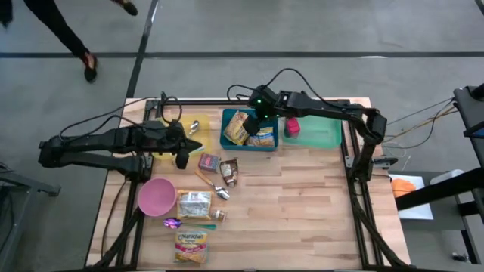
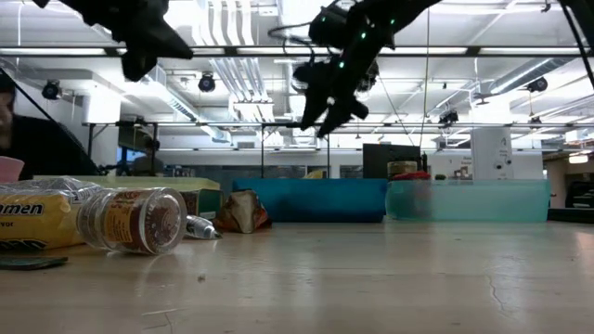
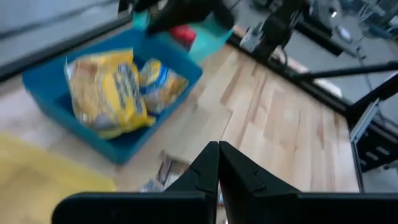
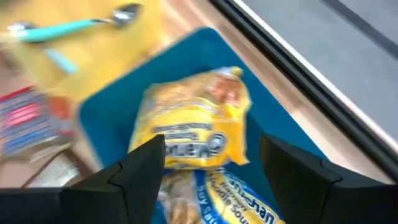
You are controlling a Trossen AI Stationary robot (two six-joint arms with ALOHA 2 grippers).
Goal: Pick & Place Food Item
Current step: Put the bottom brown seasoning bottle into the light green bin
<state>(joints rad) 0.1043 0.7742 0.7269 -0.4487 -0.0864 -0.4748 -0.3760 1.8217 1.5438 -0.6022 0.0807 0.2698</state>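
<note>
Wooden worktop [image 1: 302, 204] seen from above, with two dark robot arms reaching in from either side and grey floor around it. At the far middle sits a blue bin [image 1: 227, 140], and inside it lie two yellow noodle packets [image 1: 240, 127], one leaning on the other; the task's food item appears to be placed there already. Directly above the bin hangs the right gripper [image 4: 211, 158], its fingers spread apart and holding nothing, the packets visible in the gap below. Beside the blue bin is a green bin [image 1: 321, 136] with a small red item [image 1: 292, 127] in it. The left gripper [image 3: 218, 165] hovers over the far left area, fingers pressed together and empty. Judging from this, one placement looks finished, while more food waits on the worktop: another noodle packet [image 1: 190, 247], a clear packet [image 1: 195, 204], a small jar [image 1: 209, 162], plus a pink bowl [image 1: 156, 196] and a spoon [image 1: 212, 185].
</note>
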